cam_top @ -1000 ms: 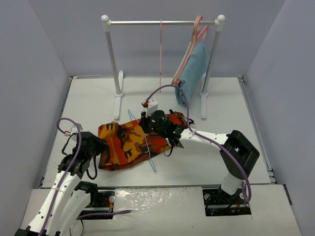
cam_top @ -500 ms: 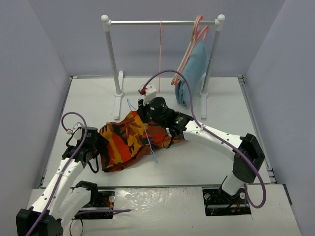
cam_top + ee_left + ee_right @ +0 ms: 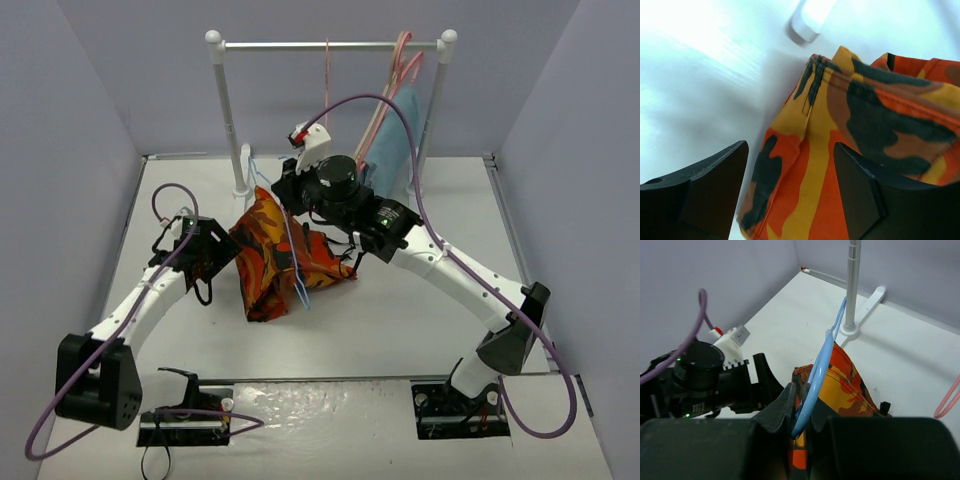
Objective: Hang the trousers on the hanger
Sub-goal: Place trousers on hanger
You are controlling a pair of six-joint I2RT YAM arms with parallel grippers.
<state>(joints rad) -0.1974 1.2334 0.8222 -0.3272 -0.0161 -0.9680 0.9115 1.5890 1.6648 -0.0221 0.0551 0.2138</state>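
With the left fingers (image 3: 860, 192) now open and gripping nothing, the orange camouflage fabric trousers (image 3: 265, 250) hang on the thin light-blue wire hanger (image 3: 817, 375) that the shut right fingers (image 3: 776, 410) have lifted.

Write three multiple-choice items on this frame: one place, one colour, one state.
1. Where does the plain blue garment hang? A. right end of the rail B. left end C. middle
2. What colour is the hanger in the right gripper? A. pink B. light blue C. tan
3. How is the left gripper, beside the trousers? A. open B. shut C. out of view
Key: A, it hangs at the rail's right end; B, blue wire pinched between the fingers; A, fingers stand apart.
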